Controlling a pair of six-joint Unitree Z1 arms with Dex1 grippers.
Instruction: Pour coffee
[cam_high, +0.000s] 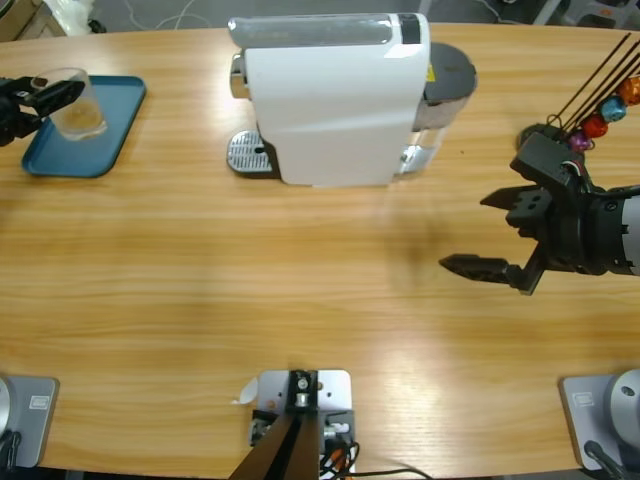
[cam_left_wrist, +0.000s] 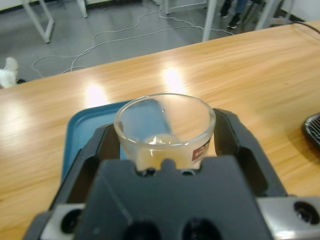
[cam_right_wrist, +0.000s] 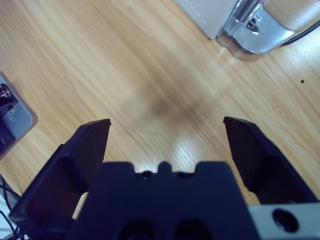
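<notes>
left wrist view looks straight down the left gripper (cam_left_wrist: 165, 150) at a small clear glass tumbler (cam_left_wrist: 165, 127), which sits between the two black jaws with a jaw pressed to either side of its wall, so i take it as clamped on the glass. the coffee (cam_left_wrist: 159, 145) lies as a thin amber layer at the bottom of that glass, right at the gripper's mouth. beneath the glass is the blue tray (cam_left_wrist: 82, 130) on the wooden table (cam_left_wrist: 240, 70).

from the high view the same glass (cam_high: 75, 102) stands upright over the tray (cam_high: 110, 125) at the table's far left end, well apart from the white coffee machine (cam_high: 335, 100) and its metal drip grate (cam_high: 247, 153). whether the glass base rests on the tray or hangs just above it, i cannot tell.

to my eye the step in hand is the setting down of the filled glass on the tray. the next move calls for a level wrist and a gentle parting of the jaws so the glass isn't tipped or dragged.

the right gripper (cam_high: 498, 232) hangs over bare wood at the right, jaws wide apart, holding nothing, near a rack of coloured capsules (cam_high: 600, 118).
</notes>
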